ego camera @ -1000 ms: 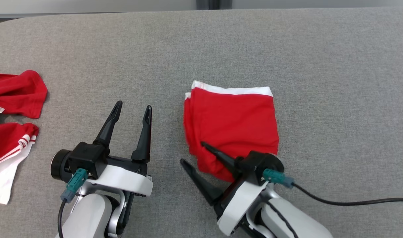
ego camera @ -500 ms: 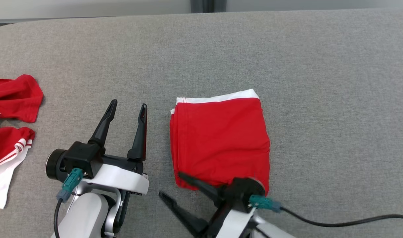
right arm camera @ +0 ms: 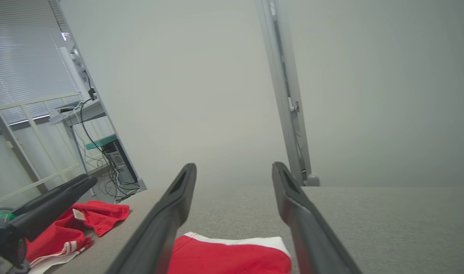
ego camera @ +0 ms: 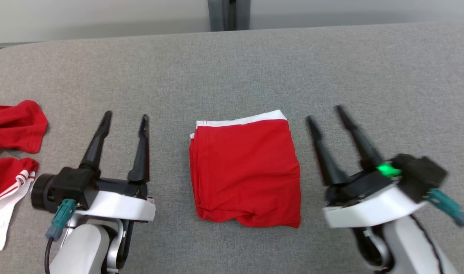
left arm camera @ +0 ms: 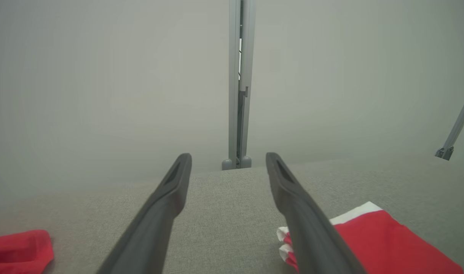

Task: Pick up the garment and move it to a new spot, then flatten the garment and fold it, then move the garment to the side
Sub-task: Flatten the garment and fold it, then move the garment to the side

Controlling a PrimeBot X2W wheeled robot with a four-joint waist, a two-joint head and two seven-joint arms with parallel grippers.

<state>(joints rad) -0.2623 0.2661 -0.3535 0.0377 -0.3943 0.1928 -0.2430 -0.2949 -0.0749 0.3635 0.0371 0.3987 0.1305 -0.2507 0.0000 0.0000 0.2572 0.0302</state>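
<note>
The garment (ego camera: 245, 171) is a red cloth with a white band along its far edge, folded into a neat rectangle on the grey table (ego camera: 235, 68). It lies between my two grippers and touches neither. My left gripper (ego camera: 125, 118) hovers open to its left, fingers pointing away from me. To the right of the cloth, my right gripper (ego camera: 325, 114) is also open with nothing between its fingers. The left wrist view has the garment (left arm camera: 376, 243) at lower right beyond the open left gripper (left arm camera: 228, 160). Under the open right gripper (right arm camera: 233, 169), the right wrist view catches the garment (right arm camera: 235, 257).
Two more red garments lie at the table's left edge: a plain red one (ego camera: 16, 121) and one with white stripes (ego camera: 7, 186). A grey post (ego camera: 228, 15) stands behind the table's far edge. The right wrist view also has a desk with cables (right arm camera: 98, 152).
My right gripper has drawn off the garment's near corner and swung to its right side, fingers now pointing forward. The head camera has shifted. The left gripper has risen a little.
</note>
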